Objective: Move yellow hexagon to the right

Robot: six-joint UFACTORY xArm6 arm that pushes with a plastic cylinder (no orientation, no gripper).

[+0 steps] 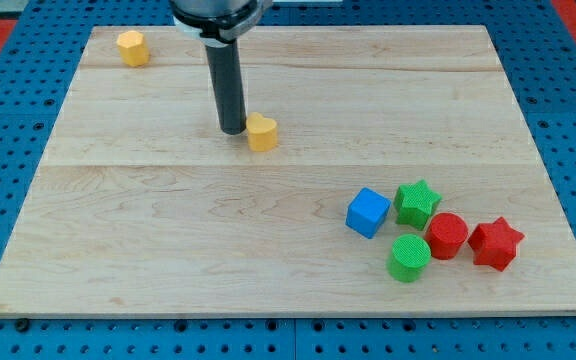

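The table [168, 250] is a pale wooden board on a blue pegboard [568, 90], and most of its surface lies bare: the whole left half below the top edge, the middle, and the stretch along the right edge above the bottom-right cluster. There are seven blocks. Two are yellow: a hexagon [133, 48] sits close to the top-left corner, near the top edge, and a yellow heart [261, 131] lies in the upper middle of the table. Two are green, a star [417, 203] and a cylinder [409, 257]; two are red, a cylinder [447, 236] and a star [495, 243]; one is a blue cube [368, 212]. These five huddle near the bottom-right corner, the red star nearest the right edge, the green cylinder nearest the bottom edge, several touching or almost touching. The arm comes down from the top edge as a dark upright rod, and my tip [232, 130] rests on the table just left of the yellow heart, touching it or nearly so. The tool has no jaws and holds nothing. My tip is well apart from the hexagon, with bare wood between them.
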